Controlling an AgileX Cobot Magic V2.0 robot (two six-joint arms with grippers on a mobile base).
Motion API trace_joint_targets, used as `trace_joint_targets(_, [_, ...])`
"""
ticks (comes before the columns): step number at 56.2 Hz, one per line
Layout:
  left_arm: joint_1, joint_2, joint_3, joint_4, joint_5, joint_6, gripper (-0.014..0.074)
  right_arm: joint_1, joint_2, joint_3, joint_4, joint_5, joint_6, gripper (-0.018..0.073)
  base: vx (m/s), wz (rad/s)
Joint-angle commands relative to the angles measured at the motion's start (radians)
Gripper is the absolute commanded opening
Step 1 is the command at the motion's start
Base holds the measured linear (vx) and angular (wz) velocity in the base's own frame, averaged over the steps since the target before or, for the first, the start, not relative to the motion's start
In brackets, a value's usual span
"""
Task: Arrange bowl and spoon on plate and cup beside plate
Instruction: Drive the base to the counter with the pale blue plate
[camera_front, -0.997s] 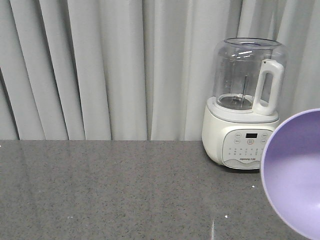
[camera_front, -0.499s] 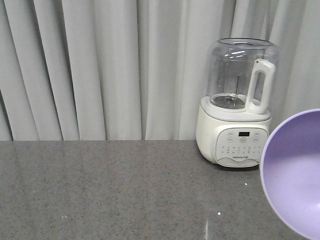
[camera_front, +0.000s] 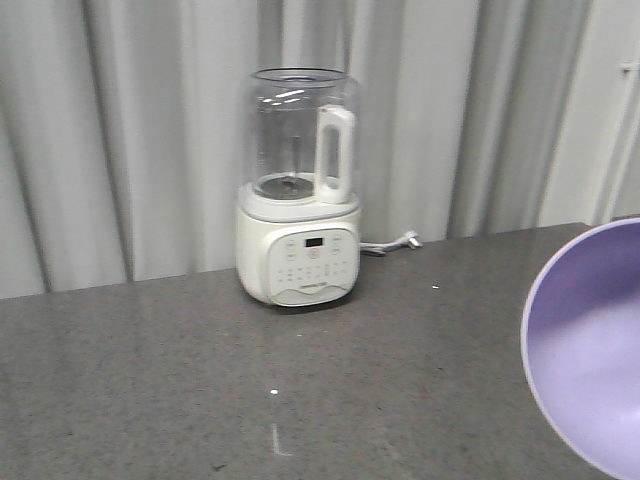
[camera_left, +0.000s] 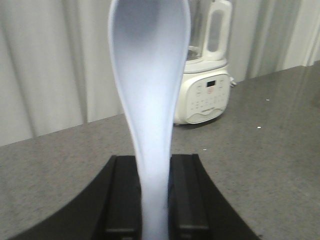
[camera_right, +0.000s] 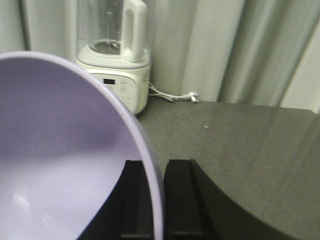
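The spoon (camera_left: 150, 100) is clamped by its handle in the left hand (camera_left: 152, 195). The bowl (camera_right: 60, 165) is gripped at its rim by the right hand (camera_right: 157, 200)

Left gripper (camera_left: 154, 161): matte black throughout, with a uniform, low-sheen finish.
Left fingers (camera_left: 125, 195): two flat rectangular bars set side by side and parallel. The top edges are squared, and faint lengthwise edges divide each bar into strips.
Left housing (camera_left: 95, 210): black shell below the fingers. It flares outward on both sides in a smooth concave curve.
Right gripper (camera_right: 159, 165): matte black, the same finish as the left unit.
Right fingers (camera_right: 181, 195): two parallel rectangular bars with squared tips and straight vertical edges.
Right housing (camera_right: 222, 210): black shell that widens in a smooth concave curve on the one flank that shows. The other flank is hidden.
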Motion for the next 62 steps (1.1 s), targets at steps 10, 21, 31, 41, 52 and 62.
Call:
trace_joint_targets(10, [-0.002,0.007,-0.025,-0.021,-0.084,0.001,-0.0003,-0.001,0.003,-0.029,0.029,-0.075,-0.009,-0.0008,-0.13,-0.67])
trace_joint_targets(21, [-0.002,0.007,-0.025,-0.021,-0.084,0.001,-0.0003,-0.001,0.003,-0.029,0.029,-0.075,-0.009,-0.0008,-0.14,-0.57])
trace_joint_targets(31, [-0.002,0.007,-0.025,-0.021,-0.084,0.001,-0.0003,-0.001,0.003,-0.029,0.029,-0.075,-0.009,-0.0008,-0.14,-0.52])
trace_joint_targets(41, [-0.002,0.007,-0.025,-0.021,-0.084,0.001,-0.0003,-0.001,0.003,-0.029,0.029,-0.075,-0.009,-0.0008,-0.13,-0.51])
trace_joint_targets(52, [-0.002,0.007,-0.025,-0.021,-0.084,0.001,-0.0003,-0.001,0.003,-0.029,0.029,-0.075,-0.009,-0.0008,-0.12,-0.49])
trace_joint_targets(62, [-0.002,0.007,-0.025,-0.021,-0.084,0.001,-0.0003,-0.001,0.003,-0.029,0.029,-0.074,-0.009,-0.0008,-0.09,-0.46])
